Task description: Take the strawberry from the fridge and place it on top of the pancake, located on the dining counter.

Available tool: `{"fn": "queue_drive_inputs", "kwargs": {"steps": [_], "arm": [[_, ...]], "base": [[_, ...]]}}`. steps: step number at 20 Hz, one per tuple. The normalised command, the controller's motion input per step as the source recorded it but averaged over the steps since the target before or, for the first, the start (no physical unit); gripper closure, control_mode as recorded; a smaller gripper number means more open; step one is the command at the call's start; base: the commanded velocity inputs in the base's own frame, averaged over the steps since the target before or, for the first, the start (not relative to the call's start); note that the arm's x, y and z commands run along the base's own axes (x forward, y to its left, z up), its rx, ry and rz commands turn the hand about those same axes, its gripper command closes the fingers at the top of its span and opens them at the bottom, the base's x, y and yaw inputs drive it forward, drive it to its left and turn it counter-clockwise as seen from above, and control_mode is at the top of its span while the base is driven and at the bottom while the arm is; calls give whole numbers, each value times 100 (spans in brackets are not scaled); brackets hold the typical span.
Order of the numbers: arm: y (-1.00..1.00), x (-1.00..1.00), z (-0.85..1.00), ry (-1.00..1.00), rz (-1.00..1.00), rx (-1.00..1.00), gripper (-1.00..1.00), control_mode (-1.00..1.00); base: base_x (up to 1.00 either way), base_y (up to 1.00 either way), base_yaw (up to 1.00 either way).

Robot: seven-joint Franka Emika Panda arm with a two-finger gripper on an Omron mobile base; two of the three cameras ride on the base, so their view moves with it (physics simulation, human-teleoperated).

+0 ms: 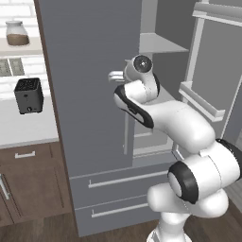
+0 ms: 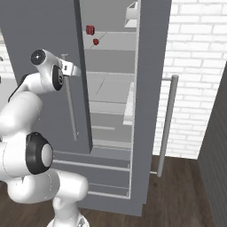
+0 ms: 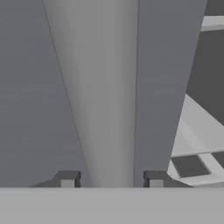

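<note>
The grey fridge [image 1: 90, 71] has its left door closed and its right door [image 2: 153, 88] swung open. On an upper shelf inside lies the tiny dark-red strawberry [image 2: 95, 41], just below a blockier red lump [image 2: 90, 29]. My gripper [image 2: 73, 68] is at the top of the left door's long vertical handle [image 2: 70, 111], well below and left of the strawberry. In the hand view the handle [image 3: 109, 109] runs between my two fingertips [image 3: 68, 179], which are open, with a gap on each side of it. The pancake and the dining counter are out of view.
A black toaster [image 1: 29, 95] sits on the white wall counter [image 1: 23, 127] left of the fridge, with a jar [image 1: 17, 33] on a shelf above. The open door's handle [image 2: 167, 124] stands before a brick wall [image 2: 195, 66]. Two drawers [image 1: 118, 179] sit below.
</note>
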Motion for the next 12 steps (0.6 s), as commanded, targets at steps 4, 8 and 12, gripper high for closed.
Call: {"fn": "queue_drive_inputs", "kwargs": {"steps": [4,8,12], "arm": [[3,-36,0,0,-2,0,100,-100],[24,-50,-1,2,-8,-2,100,-100],[42,-43,-8,12,-15,-9,100,-100]], "base": [[0,0,0],[0,0,0],[0,0,0]]}}
